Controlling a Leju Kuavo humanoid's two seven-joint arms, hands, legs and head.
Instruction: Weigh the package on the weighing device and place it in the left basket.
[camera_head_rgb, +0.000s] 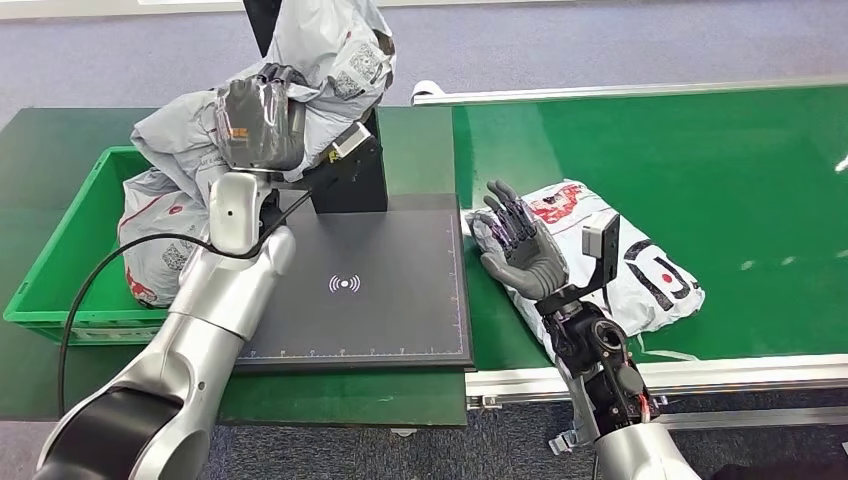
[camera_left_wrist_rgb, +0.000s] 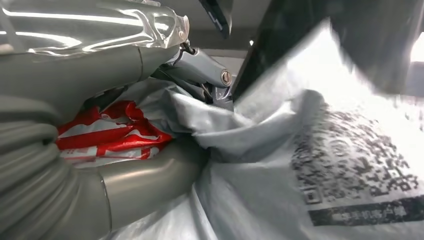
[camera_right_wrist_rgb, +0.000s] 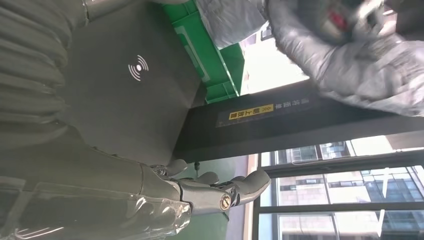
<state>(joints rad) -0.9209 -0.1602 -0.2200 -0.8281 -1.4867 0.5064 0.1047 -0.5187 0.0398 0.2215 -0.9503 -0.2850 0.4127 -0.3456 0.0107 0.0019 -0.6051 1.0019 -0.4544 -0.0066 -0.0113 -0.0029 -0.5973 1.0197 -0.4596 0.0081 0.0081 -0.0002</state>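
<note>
The left hand grips a grey package and holds it up in the air, above the far edge of the black weighing device and beside the green basket. The package hangs crumpled around the hand, and its printed code faces the left wrist camera. Inside the basket lie other grey bags. The right hand holds nothing; its fingers are spread apart and point upward. It stands over a white package with red and black print, which lies on the green conveyor belt just beside the weighing device.
</note>
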